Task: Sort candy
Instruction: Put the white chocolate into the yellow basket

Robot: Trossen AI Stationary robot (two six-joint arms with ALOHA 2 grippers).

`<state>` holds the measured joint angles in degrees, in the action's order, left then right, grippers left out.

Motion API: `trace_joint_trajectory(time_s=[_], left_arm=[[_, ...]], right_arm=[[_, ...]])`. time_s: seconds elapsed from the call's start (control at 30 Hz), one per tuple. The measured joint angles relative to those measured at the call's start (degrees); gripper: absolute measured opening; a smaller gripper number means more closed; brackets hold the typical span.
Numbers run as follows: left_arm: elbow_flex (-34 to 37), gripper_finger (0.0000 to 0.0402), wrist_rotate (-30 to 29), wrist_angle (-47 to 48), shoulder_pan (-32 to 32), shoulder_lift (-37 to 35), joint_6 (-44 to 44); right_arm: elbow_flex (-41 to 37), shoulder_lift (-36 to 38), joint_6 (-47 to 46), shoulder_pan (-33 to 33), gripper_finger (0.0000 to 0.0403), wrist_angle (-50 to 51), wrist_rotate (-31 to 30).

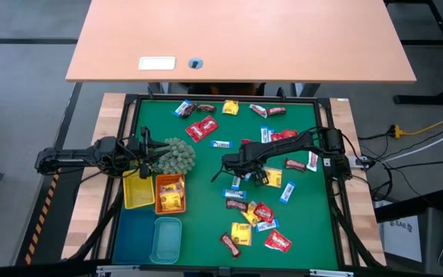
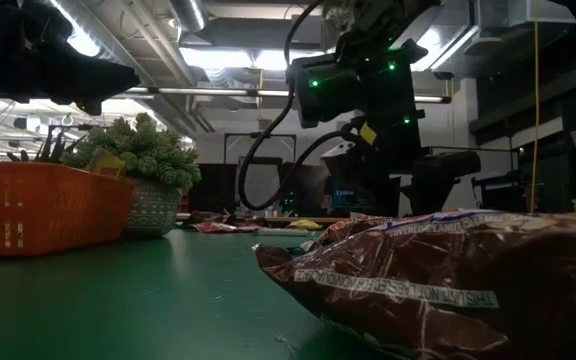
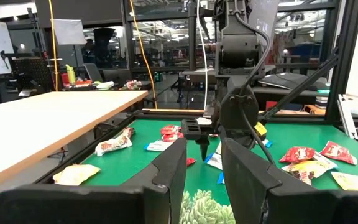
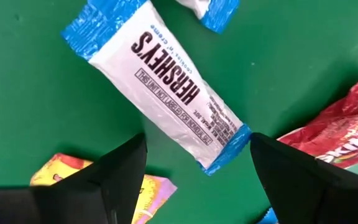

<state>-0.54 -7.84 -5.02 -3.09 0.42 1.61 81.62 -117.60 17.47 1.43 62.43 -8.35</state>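
Hovering over mid-desk, the right gripper (image 4: pixel 194 165) has its jaws spread above a blue-white wrapper (image 4: pixel 165 81) that lies diagonally across the gap. Left gripper (image 3: pixel 204 177) waits released by the plant ball (image 1: pixel 177 156), farther off.

Bright overhead lighting, low view backlit

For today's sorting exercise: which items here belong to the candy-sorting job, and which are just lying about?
Belongs:
- blue-white bar below the open right end effector
- red packets
- yellow packets
- brown bars
- orange tray
- yellow tray
- teal tray

Lying about:
- spiky plant
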Motion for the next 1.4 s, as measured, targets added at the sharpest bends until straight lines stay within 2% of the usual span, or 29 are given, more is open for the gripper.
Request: trace_joint_trajectory(time_s=[0.13, 0.67, 0.83, 0.93, 1.03, 1.2, 1.4], left_arm=[[0.00, 0.0096, 0.00, 0.00, 0.00, 0.00, 0.02], [0.02, 0.0096, 0.01, -0.02, 0.02, 0.00, -0.35], [0.02, 0.0096, 0.06, -0.02, 0.00, 0.00, -3.02], [0.04, 0.0096, 2.72, -0.08, 0.00, 0.00, -3.13], [0.06, 0.0096, 6.37, -0.75, 0.02, 0.00, -4.32], [0.06, 0.0098, 8.09, -2.52, 0.28, 0.00, -6.07], [0.07, 0.0136, 8.11, -4.75, 1.52, 0.00, -6.01]], right_arm=[[0.00, 0.00, 0.00, 0.00, 0.0266, 0.00, 1.72], [0.00, 0.00, -2.78, 0.06, 0.0094, 0.00, 2.25], [0.00, 0.00, -5.44, 0.09, 0.0042, 0.17, 5.77], [0.00, 0.00, -8.00, 0.09, 0.0012, 0.22, 7.84], [0.02, 0.00, -8.70, 0.09, 0.0011, 0.22, 10.16], [0.35, 0.35, -9.62, 0.09, 0.0012, 0.23, 16.18], [5.70, 0.35, -10.15, 0.09, 0.0010, 0.11, 22.89]])
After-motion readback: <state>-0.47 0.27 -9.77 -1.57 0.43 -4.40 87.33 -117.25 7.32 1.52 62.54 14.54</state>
